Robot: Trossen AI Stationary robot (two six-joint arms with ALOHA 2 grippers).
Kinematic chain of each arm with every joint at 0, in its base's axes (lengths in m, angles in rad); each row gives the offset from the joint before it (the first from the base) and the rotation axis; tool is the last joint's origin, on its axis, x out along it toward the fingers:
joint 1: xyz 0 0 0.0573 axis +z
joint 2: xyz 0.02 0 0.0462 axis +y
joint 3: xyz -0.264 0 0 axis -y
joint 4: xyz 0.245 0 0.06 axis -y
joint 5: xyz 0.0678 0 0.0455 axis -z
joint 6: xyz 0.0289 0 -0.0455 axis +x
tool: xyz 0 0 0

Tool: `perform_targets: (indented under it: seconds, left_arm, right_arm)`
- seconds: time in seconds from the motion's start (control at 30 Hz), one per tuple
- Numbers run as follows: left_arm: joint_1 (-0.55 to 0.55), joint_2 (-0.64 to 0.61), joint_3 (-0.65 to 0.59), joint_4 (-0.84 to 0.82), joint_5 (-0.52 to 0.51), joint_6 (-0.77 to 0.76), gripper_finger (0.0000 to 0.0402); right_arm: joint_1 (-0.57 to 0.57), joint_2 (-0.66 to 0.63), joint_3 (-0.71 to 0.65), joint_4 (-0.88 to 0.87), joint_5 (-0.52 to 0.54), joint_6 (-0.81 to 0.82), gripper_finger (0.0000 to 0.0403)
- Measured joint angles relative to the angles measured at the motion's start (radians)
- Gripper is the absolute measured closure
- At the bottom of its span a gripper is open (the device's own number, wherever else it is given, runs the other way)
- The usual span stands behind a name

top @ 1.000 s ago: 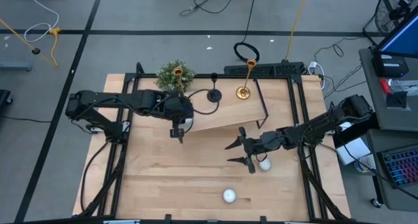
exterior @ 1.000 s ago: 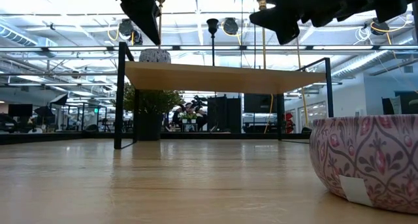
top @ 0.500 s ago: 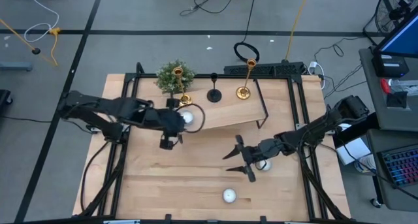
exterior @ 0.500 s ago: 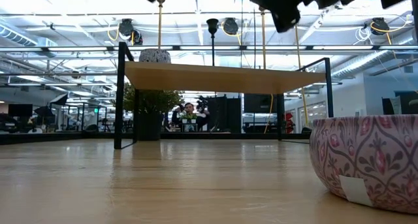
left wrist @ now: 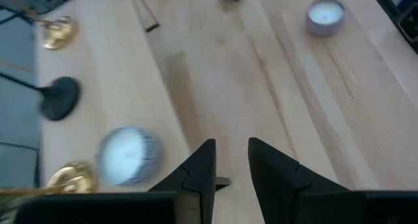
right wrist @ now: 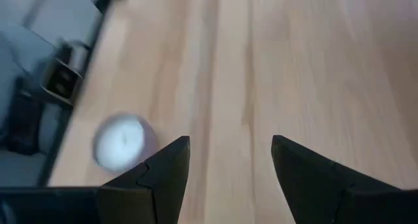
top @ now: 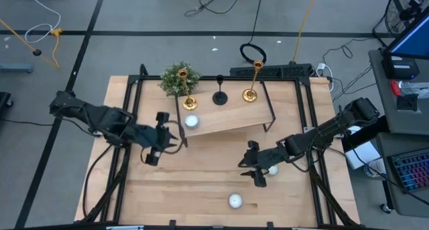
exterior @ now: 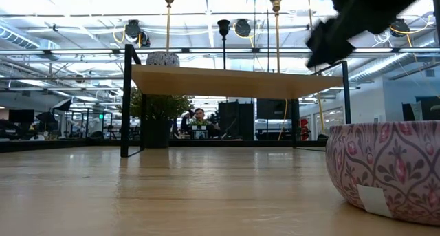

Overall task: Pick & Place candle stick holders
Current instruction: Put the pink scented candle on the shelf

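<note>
Three candle stick holders stand by their round bases on a raised wooden shelf (top: 228,116) at the table's back: a gold one (top: 190,102) at the left, a black one (top: 219,98) in the middle, a gold one (top: 249,94) at the right. They also show in the low view: gold (exterior: 168,16), black (exterior: 223,33), gold (exterior: 276,23). My left gripper (top: 179,138) hovers in front of the shelf's left end, narrowly open and empty (left wrist: 232,162). My right gripper (top: 249,167) hovers over the table's middle right, open and empty (right wrist: 230,152).
A bushy green plant (top: 179,79) stands behind the left gold holder. A white candle (top: 192,121) sits on the shelf's left end. Two more candles lie on the table, one (top: 271,169) beside my right arm and one (top: 234,201) near the front edge.
My left gripper has drawn back from the shelf's left end toward the table's left and near edges; the left gold holder's base and the white candle now show uncovered. My right gripper has moved a little toward the near edge.
</note>
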Motion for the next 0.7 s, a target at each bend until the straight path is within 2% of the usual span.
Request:
perform_targets:
  seconds: [0.13, 0.23, 0.33, 0.47, 0.57, 0.7]
  left_arm:
    - [-0.035, -0.022, -0.149, 0.157, 0.0, -0.005, 0.0309]
    - [-0.055, -0.026, -0.25, 0.312, 0.0, -0.019, 0.0309]
    - [-0.076, -0.027, -0.335, 0.43, 0.0, -0.027, 0.0309]
    - [-0.101, -0.027, -0.424, 0.54, 0.001, -0.082, 0.0309]
    - [-0.114, -0.027, -0.469, 0.608, -0.009, -0.134, 0.0309]
    - [-0.131, -0.027, -0.508, 0.629, -0.058, -0.15, 0.0309]
  right_arm:
    - [0.002, 0.0, 0.0, -0.036, 0.002, 0.054, 0.019]
    - [0.005, 0.001, 0.0, 0.018, -0.009, 0.007, 0.019]
    - [0.01, 0.017, -0.026, 0.159, -0.066, -0.063, 0.019]
    - [0.022, 0.069, -0.087, 0.367, -0.159, -0.034, 0.019]
    - [0.043, 0.125, -0.099, 0.425, -0.164, -0.012, 0.0193]
    - [0.062, 0.195, -0.094, 0.514, -0.234, 0.013, 0.0203]
